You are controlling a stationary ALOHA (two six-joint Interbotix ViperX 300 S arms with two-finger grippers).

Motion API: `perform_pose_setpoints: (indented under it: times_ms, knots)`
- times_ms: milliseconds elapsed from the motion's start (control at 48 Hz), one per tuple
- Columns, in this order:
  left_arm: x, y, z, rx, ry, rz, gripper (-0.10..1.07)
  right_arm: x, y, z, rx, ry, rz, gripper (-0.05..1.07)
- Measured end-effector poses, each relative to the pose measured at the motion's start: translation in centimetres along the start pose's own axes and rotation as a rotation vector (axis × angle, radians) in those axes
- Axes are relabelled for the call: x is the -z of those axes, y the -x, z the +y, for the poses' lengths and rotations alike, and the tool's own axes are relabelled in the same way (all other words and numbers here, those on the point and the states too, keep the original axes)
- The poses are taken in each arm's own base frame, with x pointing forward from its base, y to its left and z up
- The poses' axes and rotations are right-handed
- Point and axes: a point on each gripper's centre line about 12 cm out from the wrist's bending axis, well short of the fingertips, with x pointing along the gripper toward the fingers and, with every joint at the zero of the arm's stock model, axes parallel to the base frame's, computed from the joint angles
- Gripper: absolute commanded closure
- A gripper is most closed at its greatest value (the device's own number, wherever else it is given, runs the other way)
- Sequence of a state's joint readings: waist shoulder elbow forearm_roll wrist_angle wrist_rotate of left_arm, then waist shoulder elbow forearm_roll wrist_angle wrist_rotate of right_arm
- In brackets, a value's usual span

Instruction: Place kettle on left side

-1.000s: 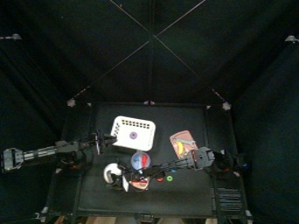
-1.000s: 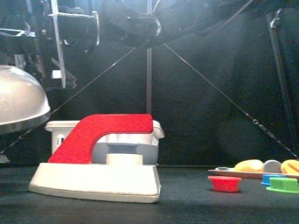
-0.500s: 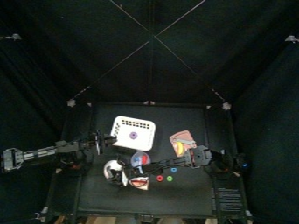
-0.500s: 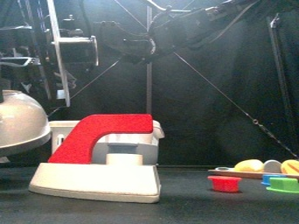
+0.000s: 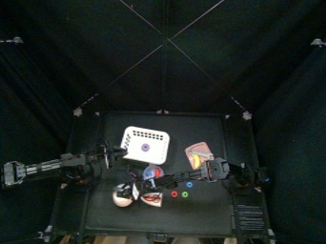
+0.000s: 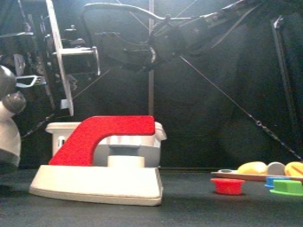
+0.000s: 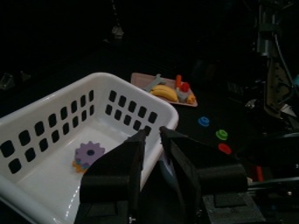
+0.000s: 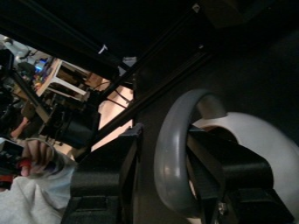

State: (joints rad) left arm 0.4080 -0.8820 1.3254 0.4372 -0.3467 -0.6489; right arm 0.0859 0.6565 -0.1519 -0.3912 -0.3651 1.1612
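The kettle, white and rounded with a dark knob, shows only partly at the left edge of the front view. In the top view the kettle is at the table's front left, left of the flat white-and-red piece. My right gripper has reached across the middle and is open around the kettle's grey handle, with the white body just beyond. Whether the kettle touches the table is hidden. My left gripper is open and empty above the white basket.
The white-and-red piece stands large at the front. The basket holds a purple gear. A tray of toy food is at the back right. Small coloured pieces lie at the front right. A person shows beyond the curtains.
The right arm has carried the kettle further left and towards the table's front, so that it now slides out of the front view's left edge. The left arm has not moved.
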Motion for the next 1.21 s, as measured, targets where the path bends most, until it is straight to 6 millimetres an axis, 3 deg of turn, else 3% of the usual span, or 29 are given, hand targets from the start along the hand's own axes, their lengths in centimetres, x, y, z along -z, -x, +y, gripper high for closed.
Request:
perform_pose_setpoints:
  times_ms: [375, 688, 833, 1208]
  knots:
    - [0.1, 0.0, 0.0, 0.001, 0.001, 0.002, 0.32, -0.7, 0.2, -2.1, 0.117, 0.001, 0.025, 0.25]
    - [0.0, 0.0, 0.0, 0.000, 0.001, 0.000, 0.32, -0.6, 0.3, -2.6, 0.160, 0.004, 0.041, 0.09]
    - [0.0, 0.0, 0.0, 0.001, 0.001, 0.000, 0.32, -0.6, 0.4, -2.9, 0.202, 0.017, 0.061, 0.08]
    - [0.2, 0.1, 0.0, -0.001, 0.002, 0.003, 0.32, -3.0, 1.5, -0.5, 0.204, 0.069, 0.043, 0.08]
